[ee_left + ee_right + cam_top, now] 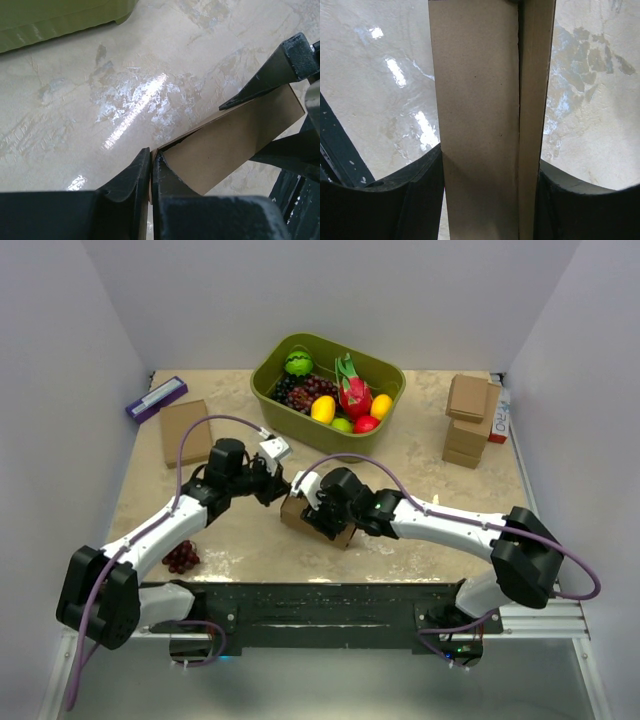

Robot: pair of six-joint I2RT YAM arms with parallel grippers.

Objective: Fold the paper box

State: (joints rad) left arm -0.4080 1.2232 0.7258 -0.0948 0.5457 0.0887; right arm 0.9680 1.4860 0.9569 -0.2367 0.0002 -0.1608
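top view only: green tub [268, 390] of toy fruit; my two arms meet just on its near side. Loose grapes [182, 557] further toward me, flat brown box [185, 430] to the tub's left, stack of small boxes [468, 420] to its right.
left wrist only: my left pincer [151, 156] is nearly closed on a thin cardboard edge at one corner of the paper box [235, 145]. Fingers [295, 55] of my other arm sit at its far end.
right wrist only: my right pincer [490, 157] is clamped across the box, one pad per side; a fold seam runs lengthwise.
surface: glossy beige marbled table [420, 470], glare patches.
room: plain white walls on three sides.
box vs pincers: between both, gripped at each end, on the tub's near side. Can't tell if it touches the table.
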